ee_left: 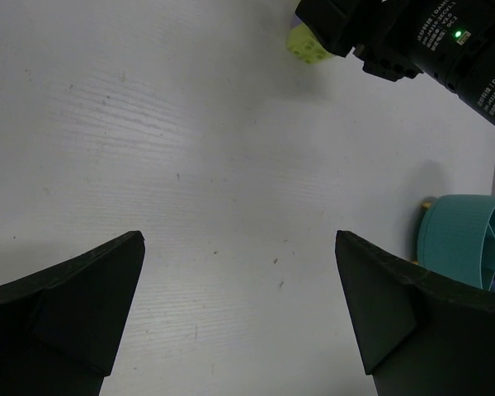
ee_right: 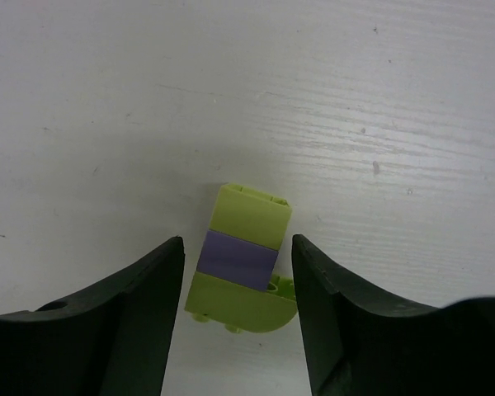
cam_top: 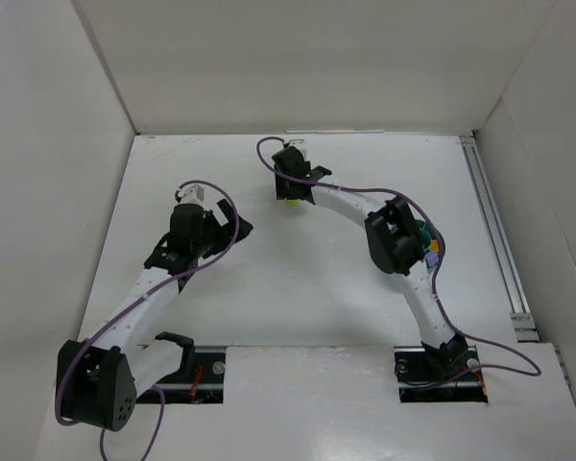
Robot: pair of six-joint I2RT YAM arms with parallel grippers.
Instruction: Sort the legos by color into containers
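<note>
A small stack of legos [ee_right: 243, 256] lies on the white table: a pale green brick, a purple one in the middle, and a rounded pale green piece. My right gripper [ee_right: 238, 242] straddles it, fingers close on both sides with narrow gaps still showing. From above, only a yellow-green bit of the stack [cam_top: 290, 202] shows under the right gripper [cam_top: 290, 195]. The left wrist view catches the same stack [ee_left: 307, 45] at the top. The teal bowl [ee_left: 466, 239] sits at the right, mostly hidden under the right arm from above [cam_top: 423, 233]. My left gripper [ee_left: 239, 235] hangs wide open over bare table.
White walls enclose the table on three sides. A metal rail [cam_top: 494, 230] runs along the right edge. The right arm's elbow [cam_top: 394, 235] covers most of the bowl, with a few coloured pieces [cam_top: 431, 256] showing beside it.
</note>
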